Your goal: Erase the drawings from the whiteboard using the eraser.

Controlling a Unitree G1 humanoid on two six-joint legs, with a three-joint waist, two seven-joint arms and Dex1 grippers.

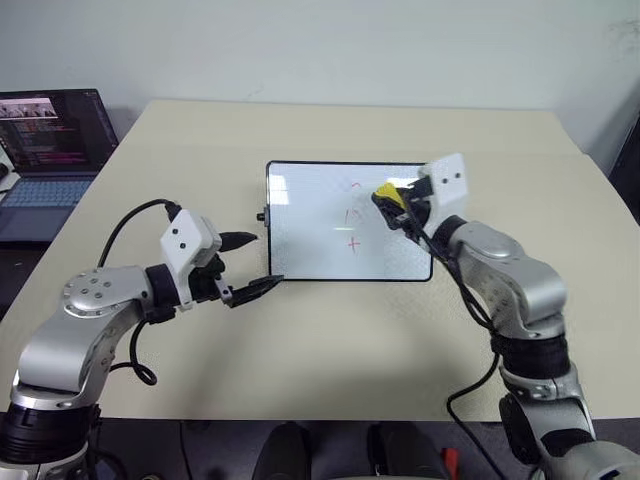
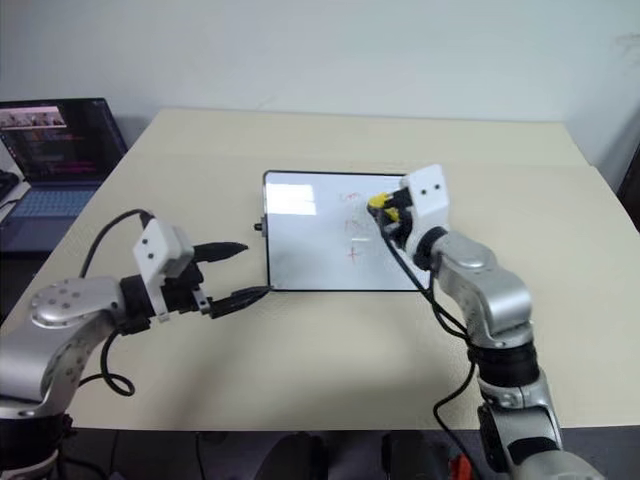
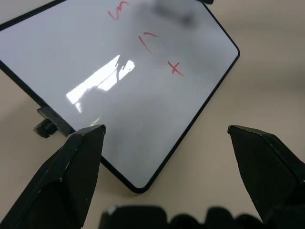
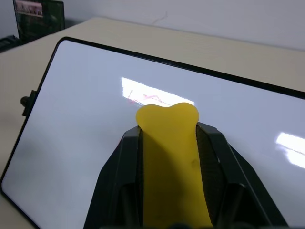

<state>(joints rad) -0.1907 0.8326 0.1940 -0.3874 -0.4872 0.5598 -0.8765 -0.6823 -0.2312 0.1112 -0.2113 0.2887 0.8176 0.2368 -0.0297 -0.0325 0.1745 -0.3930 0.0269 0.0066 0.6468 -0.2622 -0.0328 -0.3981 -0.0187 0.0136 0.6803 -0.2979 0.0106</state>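
Note:
The whiteboard (image 1: 305,230) lies flat in the middle of the table, its black knob on the left edge. Small red drawings (image 1: 352,243), squiggles, a dash and a plus sign, sit on its right half. My right gripper (image 1: 395,208) hovers over the board's right side, just right of the marks, shut on the yellow eraser (image 1: 386,191). The eraser (image 4: 171,157) sticks out between the black fingers in the right wrist view. My left gripper (image 1: 255,263) stands open at the board's near left corner, one fingertip at the left edge and one at the near edge, nothing between them.
An open laptop (image 1: 50,150) with a lit screen stands off the table's far left corner. The beige table (image 1: 350,340) stretches wide in front of and behind the board. Black cables hang from both wrists.

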